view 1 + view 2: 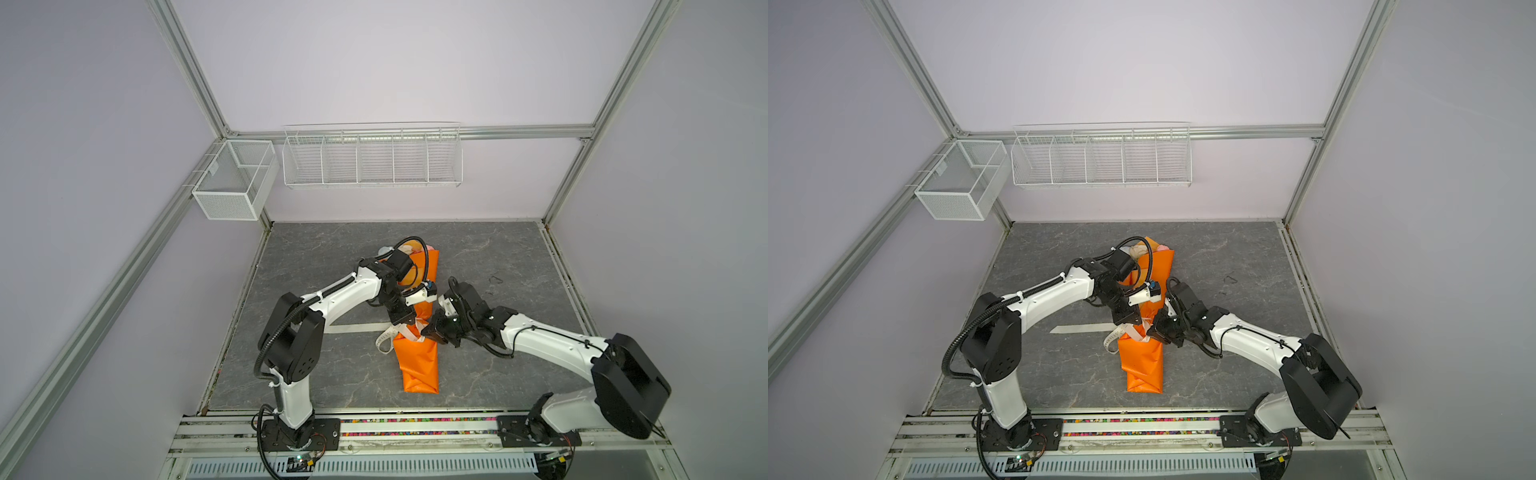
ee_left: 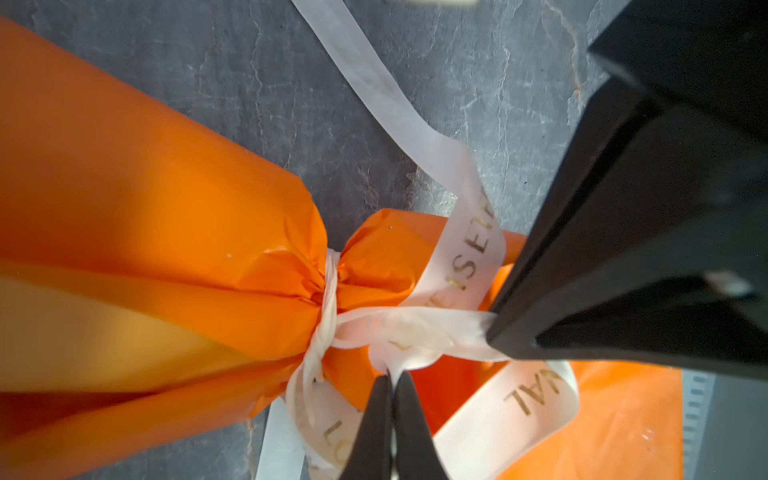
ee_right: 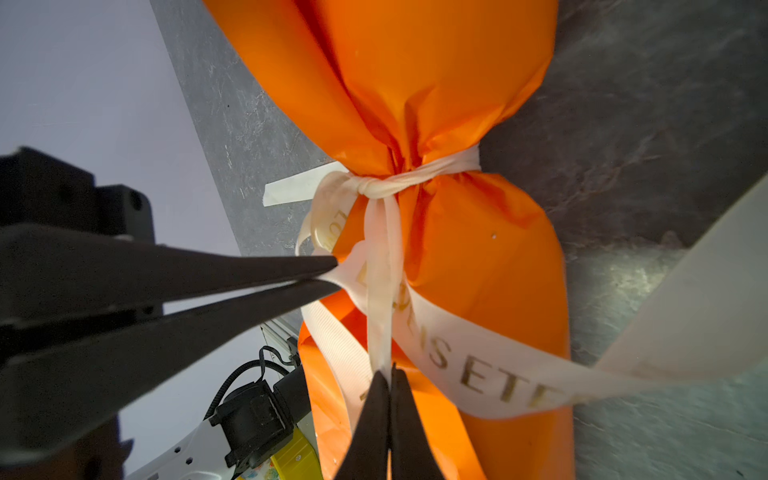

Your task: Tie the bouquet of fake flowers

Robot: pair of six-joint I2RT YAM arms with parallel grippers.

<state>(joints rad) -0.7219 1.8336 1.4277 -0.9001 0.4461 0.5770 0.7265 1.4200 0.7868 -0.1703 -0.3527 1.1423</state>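
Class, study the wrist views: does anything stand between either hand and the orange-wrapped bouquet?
Only the cream ribbon. It is knotted round the pinched waist of the bouquet, and the left hand and right hand are each shut on a strand of it, close to the wrap. Nothing else visible lies between.

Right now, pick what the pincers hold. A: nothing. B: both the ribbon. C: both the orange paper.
B: the left pincer and the right pincer are each shut on a strand of the cream ribbon knotted around the orange-wrapped bouquet.
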